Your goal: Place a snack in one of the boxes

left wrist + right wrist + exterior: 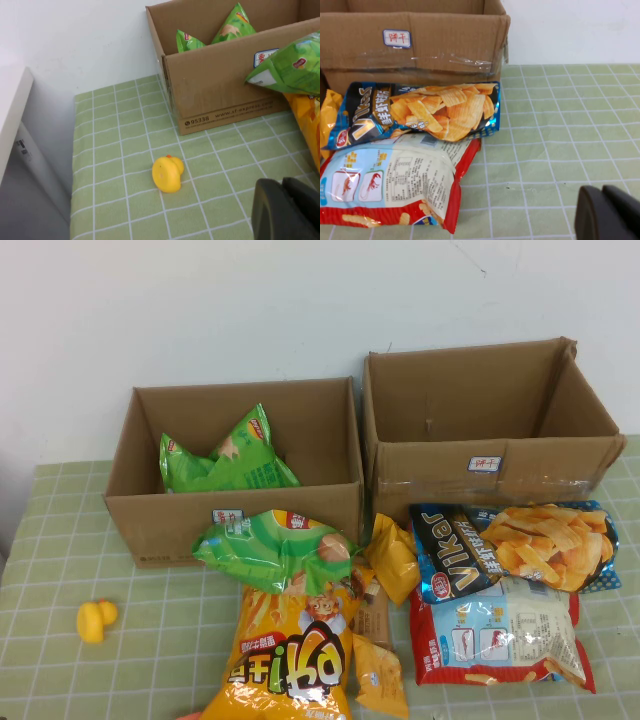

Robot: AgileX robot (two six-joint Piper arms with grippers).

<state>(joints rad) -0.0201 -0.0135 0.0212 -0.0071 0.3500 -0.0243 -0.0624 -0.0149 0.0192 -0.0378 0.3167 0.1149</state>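
Observation:
Two open cardboard boxes stand at the back. The left box (235, 502) holds a green snack bag (228, 458); the right box (480, 455) looks empty. In front lie a green bag (275, 550), a big orange bag (295, 655), small yellow packs (393, 558), a blue chip bag (510, 548) and a red-and-white bag (500, 635). Neither gripper shows in the high view. My left gripper (282, 210) is shut and empty above the cloth well in front of the left box. My right gripper (602, 212) is shut and empty, to the right of the blue bag (420, 115) and red-and-white bag (395, 180).
A yellow rubber duck (96, 620) sits on the green checked cloth left of the snacks; it also shows in the left wrist view (168, 173). The table's left edge and a white wall are close by. Bare cloth (560, 130) lies right of the right-hand snacks.

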